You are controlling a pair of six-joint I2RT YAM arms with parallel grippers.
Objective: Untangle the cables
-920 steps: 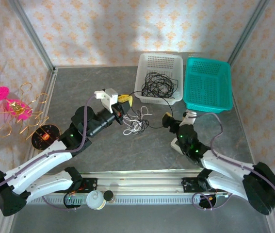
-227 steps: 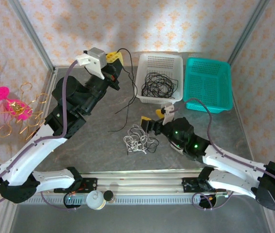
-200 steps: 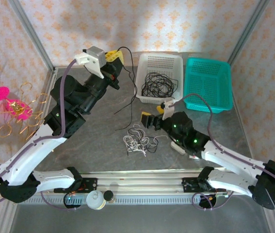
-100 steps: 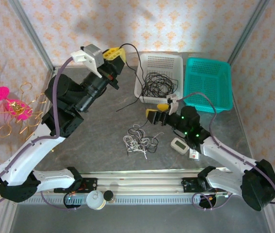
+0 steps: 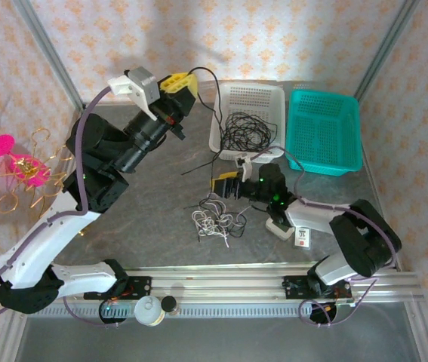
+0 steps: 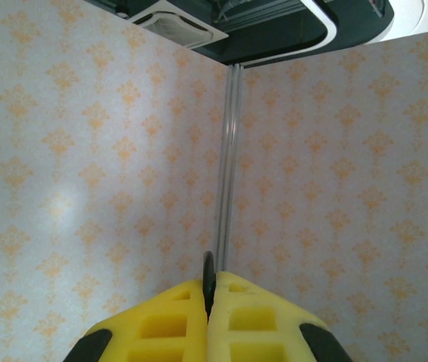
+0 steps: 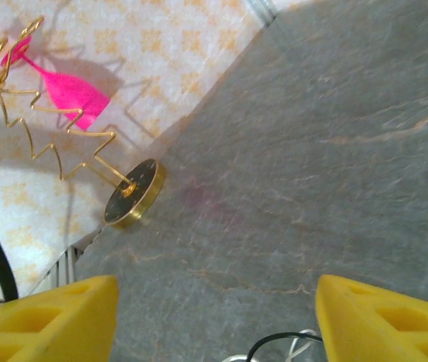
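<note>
Top external view: the left end effector [image 5: 183,81] is high above the far left of the desk [image 5: 146,219], its yellow fingers [image 5: 174,81] pressed together on a thin black cable [image 5: 215,113]. The cable arcs out of the fingers and drops past the left side of a white basket [image 5: 253,92]. Its loose end trails leftward over the desk, and whether it touches the surface cannot be told. In the left wrist view the left end effector [image 6: 208,302] shows no gap, and the black cable [image 6: 207,273] pokes up between the fingers, against a patterned wall [image 6: 85,151].

The right end effector [image 5: 220,186] sits low near the middle of the desk, fingers spread with nothing between them, just beside a loose heap of white cables [image 5: 215,220]. In the right wrist view the right end effector [image 7: 214,324] has one finger in each lower corner. Bare grey desk [image 7: 334,151] lies between them, with a black loop [image 7: 274,347] at the bottom edge. Farther off stands a gold wire ornament [image 7: 132,192].

The white basket holds a bundle of black cables [image 5: 245,130]. A teal basket [image 5: 323,167] stands just to its right.
</note>
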